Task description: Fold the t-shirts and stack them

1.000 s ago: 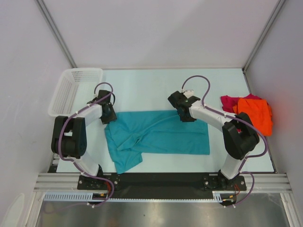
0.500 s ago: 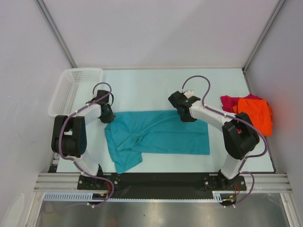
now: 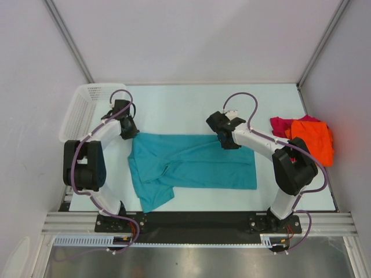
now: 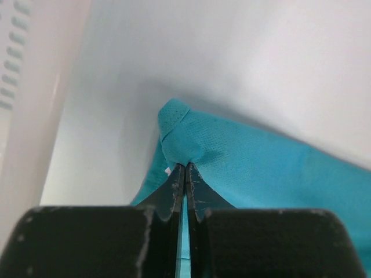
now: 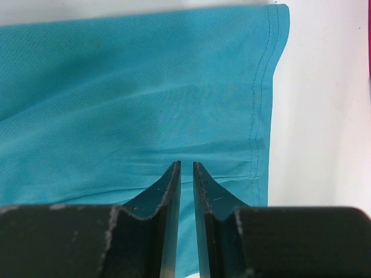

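The teal-blue t-shirt (image 3: 197, 165) lies spread across the middle of the table, its lower left part bunched. My left gripper (image 3: 126, 130) is shut on its upper left corner, by the basket; in the left wrist view the cloth (image 4: 261, 168) puckers at my gripper (image 4: 185, 165). My right gripper (image 3: 225, 141) hovers above the shirt, near its far edge. In the right wrist view the jaws of my gripper (image 5: 186, 164) stand a narrow gap apart, empty above the cloth (image 5: 145, 98). The orange t-shirt (image 3: 314, 140) lies crumpled on the magenta-red t-shirt (image 3: 280, 124) at the right edge.
A white mesh basket (image 3: 87, 107) stands at the table's far left corner, just left of my left gripper; its wall shows in the left wrist view (image 4: 17, 87). Grey walls with metal posts close in the table on three sides.
My left gripper has moved up and left toward the basket, pulling the teal shirt's upper left corner out with it. The right arm has not moved.
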`<state>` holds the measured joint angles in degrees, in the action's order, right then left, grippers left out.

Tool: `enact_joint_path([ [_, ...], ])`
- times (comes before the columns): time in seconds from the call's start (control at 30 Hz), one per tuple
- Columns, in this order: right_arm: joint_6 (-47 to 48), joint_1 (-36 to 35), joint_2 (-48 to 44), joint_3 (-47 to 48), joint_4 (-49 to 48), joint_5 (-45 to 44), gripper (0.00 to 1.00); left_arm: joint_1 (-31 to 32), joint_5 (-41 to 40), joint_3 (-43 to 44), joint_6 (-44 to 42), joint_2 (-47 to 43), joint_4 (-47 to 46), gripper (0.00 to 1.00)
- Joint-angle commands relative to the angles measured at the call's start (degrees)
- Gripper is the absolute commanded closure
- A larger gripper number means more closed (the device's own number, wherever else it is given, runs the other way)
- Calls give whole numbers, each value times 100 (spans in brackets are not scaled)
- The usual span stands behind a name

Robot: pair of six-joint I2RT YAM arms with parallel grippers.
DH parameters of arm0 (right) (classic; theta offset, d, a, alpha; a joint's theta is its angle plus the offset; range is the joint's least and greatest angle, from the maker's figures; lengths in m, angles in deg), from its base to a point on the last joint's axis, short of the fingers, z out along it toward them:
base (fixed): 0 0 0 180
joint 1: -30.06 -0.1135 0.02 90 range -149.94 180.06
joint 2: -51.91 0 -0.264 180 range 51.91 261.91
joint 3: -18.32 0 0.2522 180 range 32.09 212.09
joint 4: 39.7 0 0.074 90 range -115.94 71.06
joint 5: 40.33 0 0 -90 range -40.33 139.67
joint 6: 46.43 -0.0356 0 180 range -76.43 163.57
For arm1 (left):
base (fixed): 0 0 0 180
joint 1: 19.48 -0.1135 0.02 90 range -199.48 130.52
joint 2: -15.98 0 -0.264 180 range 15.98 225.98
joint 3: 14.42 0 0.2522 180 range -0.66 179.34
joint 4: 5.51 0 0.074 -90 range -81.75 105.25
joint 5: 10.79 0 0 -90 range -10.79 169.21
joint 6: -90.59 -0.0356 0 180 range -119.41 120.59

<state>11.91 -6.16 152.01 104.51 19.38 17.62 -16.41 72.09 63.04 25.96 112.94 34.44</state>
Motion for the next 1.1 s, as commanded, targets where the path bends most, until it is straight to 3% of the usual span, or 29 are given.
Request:
enact_joint_path([
  [0.0,37,37,1,114,-41,-117,80,-87,-45,511,-155,190,44,96],
  [0.23,63,98,19,106,-50,-117,80,-114,-97,1021,-278,577,193,96],
  [0.47,81,134,63,97,-67,-91,80,-114,-124,934,-225,648,246,90],
  [0.5,72,134,72,97,-76,-91,80,-114,-106,925,-199,657,307,75],
  [0.57,72,134,89,97,-85,-82,80,-114,-115,960,-155,639,412,53],
  [0.6,72,134,89,105,-85,-82,80,-114,-150,986,-146,613,456,21],
  [0.63,72,134,98,105,-85,-82,80,-114,-159,995,-155,534,457,18],
  [0.67,72,134,98,105,-93,-73,80,-114,-150,1012,-146,481,465,3],
  [0.9,72,133,264,254,-181,24,80,-88,-132,1583,-234,683,658,1],
  [1.07,256,247,844,921,-304,-73,80,53,-71,1803,-225,771,659,1],
])
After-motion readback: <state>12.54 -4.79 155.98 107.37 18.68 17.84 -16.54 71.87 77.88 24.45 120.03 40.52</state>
